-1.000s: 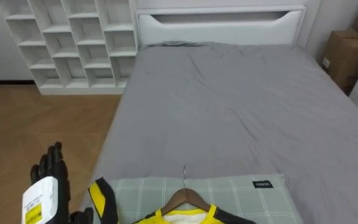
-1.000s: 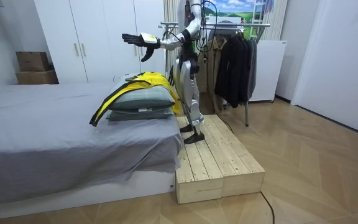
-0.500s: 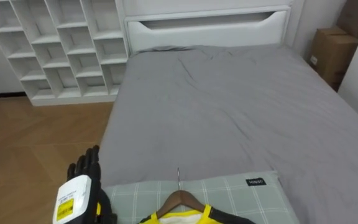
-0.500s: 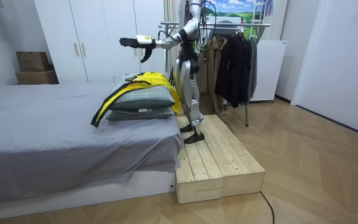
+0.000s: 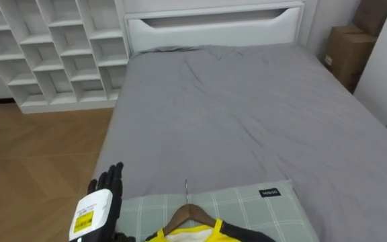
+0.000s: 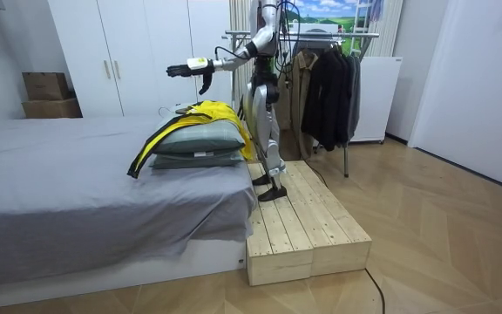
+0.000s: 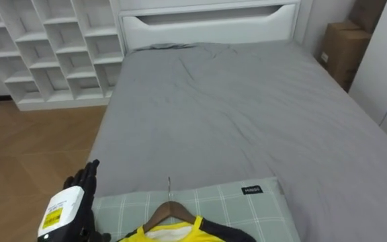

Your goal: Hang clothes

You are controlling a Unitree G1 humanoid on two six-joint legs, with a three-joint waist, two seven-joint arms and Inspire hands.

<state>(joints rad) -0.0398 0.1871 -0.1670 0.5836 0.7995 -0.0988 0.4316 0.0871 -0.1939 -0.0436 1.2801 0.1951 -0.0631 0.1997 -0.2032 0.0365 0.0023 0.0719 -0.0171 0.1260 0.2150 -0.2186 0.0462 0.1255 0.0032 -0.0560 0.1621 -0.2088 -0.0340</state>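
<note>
A yellow and black garment [image 5: 188, 236] on a wooden hanger [image 5: 191, 216] lies on a green checked pillow [image 5: 254, 208] at the near end of the bed; the hanger's metal hook [image 5: 186, 191] points toward the headboard. My left hand [image 5: 103, 203] hovers just left of the pillow, over the bed's left edge, fingers straight and open, holding nothing. In the room view I stand on a wooden platform [image 6: 303, 227] at the bed's foot with that left hand [image 6: 186, 68] stretched out level above the garment [image 6: 203, 113].
The grey bed [image 5: 247, 114] runs ahead to a white headboard [image 5: 213, 27]. A white cubby shelf [image 5: 52, 47] stands left and a cardboard box [image 5: 345, 47] right. Behind me a clothes rack [image 6: 334, 35] carries dark coats [image 6: 329, 96].
My left arm has lowered and stretched out level, and the hand has come in toward the pillow's left edge. The head view has shifted a little. The garment lies as before.
</note>
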